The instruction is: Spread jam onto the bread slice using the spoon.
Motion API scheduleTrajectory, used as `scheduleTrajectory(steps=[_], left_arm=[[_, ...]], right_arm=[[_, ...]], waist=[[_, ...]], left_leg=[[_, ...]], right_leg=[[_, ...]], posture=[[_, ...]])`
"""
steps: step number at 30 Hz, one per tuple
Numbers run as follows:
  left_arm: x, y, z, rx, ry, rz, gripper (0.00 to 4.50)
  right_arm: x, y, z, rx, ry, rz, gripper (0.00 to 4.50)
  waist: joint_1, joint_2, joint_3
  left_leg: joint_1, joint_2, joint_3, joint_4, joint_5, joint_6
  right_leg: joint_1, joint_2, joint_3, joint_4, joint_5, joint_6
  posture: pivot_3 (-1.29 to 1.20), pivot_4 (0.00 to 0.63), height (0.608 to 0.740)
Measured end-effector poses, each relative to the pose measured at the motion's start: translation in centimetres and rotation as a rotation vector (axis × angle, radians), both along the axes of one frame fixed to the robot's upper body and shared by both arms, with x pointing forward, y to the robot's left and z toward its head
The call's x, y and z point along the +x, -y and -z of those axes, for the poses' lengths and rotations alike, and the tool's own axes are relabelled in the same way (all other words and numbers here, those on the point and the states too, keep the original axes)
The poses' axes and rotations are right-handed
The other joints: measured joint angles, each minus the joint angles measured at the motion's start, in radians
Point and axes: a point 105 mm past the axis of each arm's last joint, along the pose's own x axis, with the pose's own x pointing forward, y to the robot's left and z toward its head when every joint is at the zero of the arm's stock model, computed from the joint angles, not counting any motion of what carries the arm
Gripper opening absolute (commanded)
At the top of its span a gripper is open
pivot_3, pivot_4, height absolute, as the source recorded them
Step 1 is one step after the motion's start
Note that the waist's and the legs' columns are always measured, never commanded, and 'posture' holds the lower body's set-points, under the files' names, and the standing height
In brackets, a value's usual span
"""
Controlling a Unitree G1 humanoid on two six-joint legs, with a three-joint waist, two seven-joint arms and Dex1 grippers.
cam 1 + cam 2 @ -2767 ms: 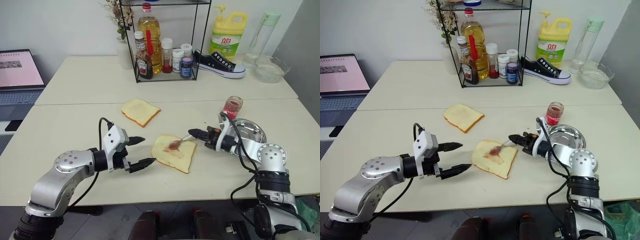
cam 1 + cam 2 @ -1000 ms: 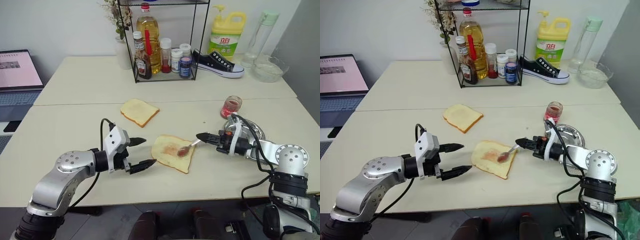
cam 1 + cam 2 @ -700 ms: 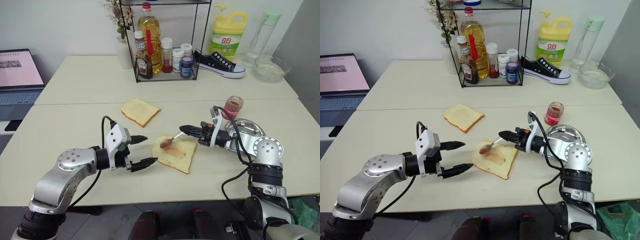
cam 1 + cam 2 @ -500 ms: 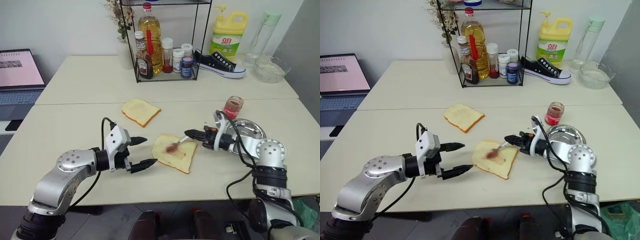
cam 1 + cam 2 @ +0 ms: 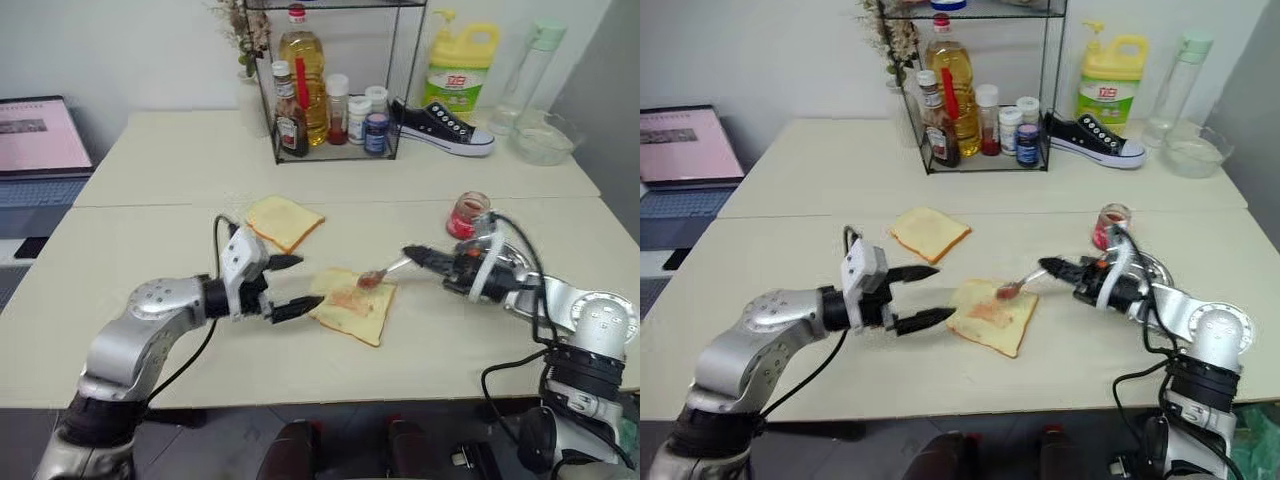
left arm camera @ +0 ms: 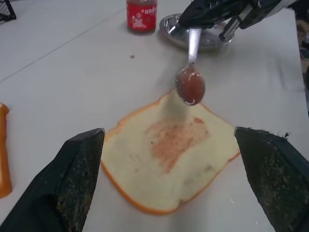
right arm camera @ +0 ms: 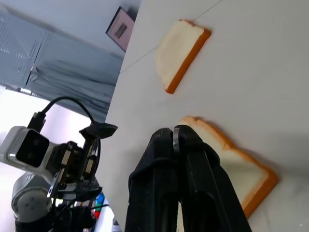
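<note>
Since half a second ago the spoon [image 6: 192, 79] has lifted off the bread slice [image 5: 352, 304]; before, its bowl was down on the smear, and now I see it held in the air above the slice's far edge, with red jam [image 6: 193, 87] sitting in the bowl. My right gripper [image 5: 409, 255] has its fingers pressed together on the thin handle (in the right wrist view they are shut tight around it). On the slice there is a pale reddish smear [image 6: 172, 142] near the middle, and the slice lies flat on the table [image 5: 150, 240]. My left gripper [image 5: 930, 295] hangs just beside the near-left edge of the slice, its two fingers spread wide and holding nothing; I cannot tell if the lower finger touches the crust. Behind the right gripper stands the jam jar [image 5: 466, 214] and next to it a round steel dish [image 6: 210, 38]. A second, smaller slice [image 5: 283, 222] lies further back on the table, well apart from the first one.
</note>
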Motion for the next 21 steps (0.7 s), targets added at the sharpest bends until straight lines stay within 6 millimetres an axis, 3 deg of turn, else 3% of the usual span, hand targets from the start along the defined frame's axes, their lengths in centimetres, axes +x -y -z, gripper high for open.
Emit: scheduleTrajectory(steps=[4, 10, 15, 18, 21], left_arm=[[0.8, 3.1, -3.8, -0.007, 0.118, 0.149, 4.5], [2.1, 7.5, -3.3, -0.008, 0.138, 0.291, 4.5], [2.6, 9.8, -2.3, 0.012, 0.158, 0.376, 4.5], [2.8, 10.9, -1.0, 0.029, 0.152, 0.415, 4.5], [3.0, 11.5, 0.0, 0.044, 0.139, 0.442, 4.5]], right_arm=[[-0.7, 5.3, -3.4, -0.038, 0.117, 0.236, 0.05], [-1.5, 10.6, -3.6, -0.047, 0.097, 0.476, 0.05], [-2.4, 13.6, -2.7, -0.081, 0.064, 0.574, 0.05], [-2.5, 15.3, -0.9, -0.103, 0.01, 0.614, 0.05], [-2.0, 15.7, 1.1, -0.115, -0.042, 0.608, 0.05]], waist=[[0.004, -0.002, -0.001], [-0.015, -0.002, 0.0], [-0.024, -0.002, 0.0], [-0.023, -0.002, 0.0], [-0.025, -0.002, 0.0]], left_leg=[[0.001, -0.001, 0.004, 0.0, 0.0, 0.0], [0.002, 0.001, 0.006, -0.002, 0.0, 0.001], [0.002, 0.001, 0.006, -0.002, 0.0, 0.001], [0.002, 0.001, 0.006, -0.001, 0.0, 0.001], [0.003, 0.001, 0.006, -0.002, 0.0, 0.001]], right_leg=[[0.002, -0.001, 0.001, -0.003, 0.0, 0.001], [0.001, 0.001, 0.003, -0.001, 0.0, 0.0], [0.001, 0.002, 0.003, -0.002, 0.0, 0.0], [0.002, 0.001, 0.003, -0.001, 0.0, 0.0], [0.001, 0.002, 0.003, -0.001, 0.0, 0.0]], posture=[[0.0, 0.15, 0.74], [0.0, 0.15, 0.74], [0.0, 0.15, 0.74], [0.0, 0.15, 0.74], [0.0, 0.15, 0.74]])
